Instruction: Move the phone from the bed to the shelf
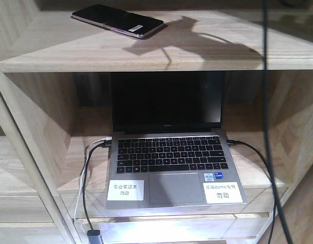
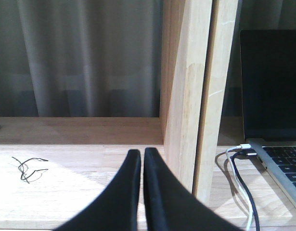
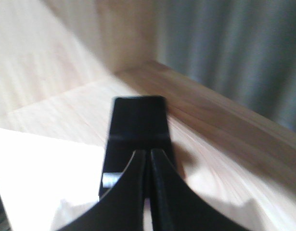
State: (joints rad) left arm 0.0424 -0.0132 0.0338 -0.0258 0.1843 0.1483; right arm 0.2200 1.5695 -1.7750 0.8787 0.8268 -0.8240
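**Phone on the shelf: back off cleanly**

I see the phone flat on the shelf, at 11 o'clock above the laptop. Right gripper is pinched together, holding nothing; left gripper likewise. I'd retreat straight back without nudging it.

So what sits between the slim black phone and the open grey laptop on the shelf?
Only the pale wooden shelf board: in the front view the slim black phone lies on top of it and the open grey laptop stands in the compartment beneath.

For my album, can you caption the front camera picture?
A black phone rests on the wooden shelf, above an open grey laptop.
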